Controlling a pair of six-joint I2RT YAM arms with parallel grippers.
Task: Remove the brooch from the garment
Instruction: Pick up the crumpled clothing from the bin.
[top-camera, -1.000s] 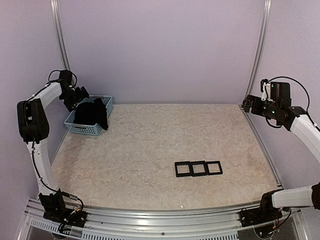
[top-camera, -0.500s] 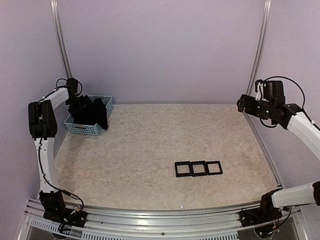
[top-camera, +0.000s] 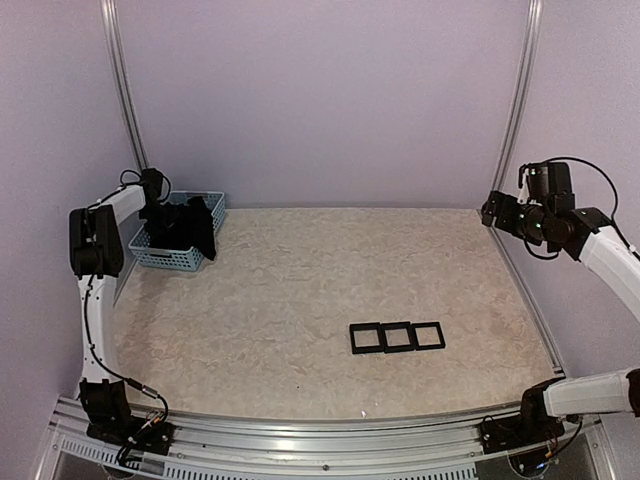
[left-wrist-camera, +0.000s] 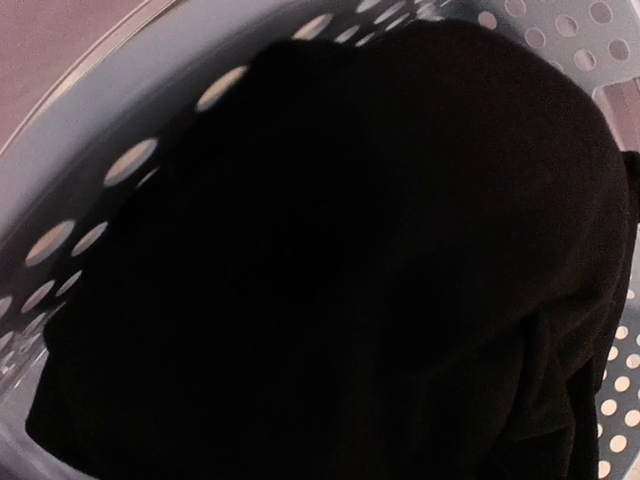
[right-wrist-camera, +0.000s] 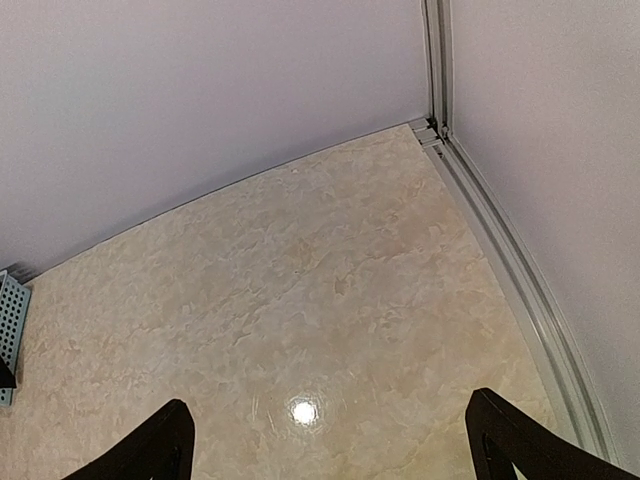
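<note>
The left gripper (top-camera: 163, 213) down in the basket (top-camera: 168, 261) at the garment (top-camera: 192, 228)
Top view: it sits right against the heaped black fabric, probably to haul it out; pinching or not, I cannot tell. The right gripper (top-camera: 492, 209) hangs well apart, idle. Left wrist view: garment fills everything ahead, no brooch visible. Right wrist view: fingers (right-wrist-camera: 165, 445) spread wide over the table (right-wrist-camera: 330, 270). A second ago the left gripper stood higher, short of the garment
</note>
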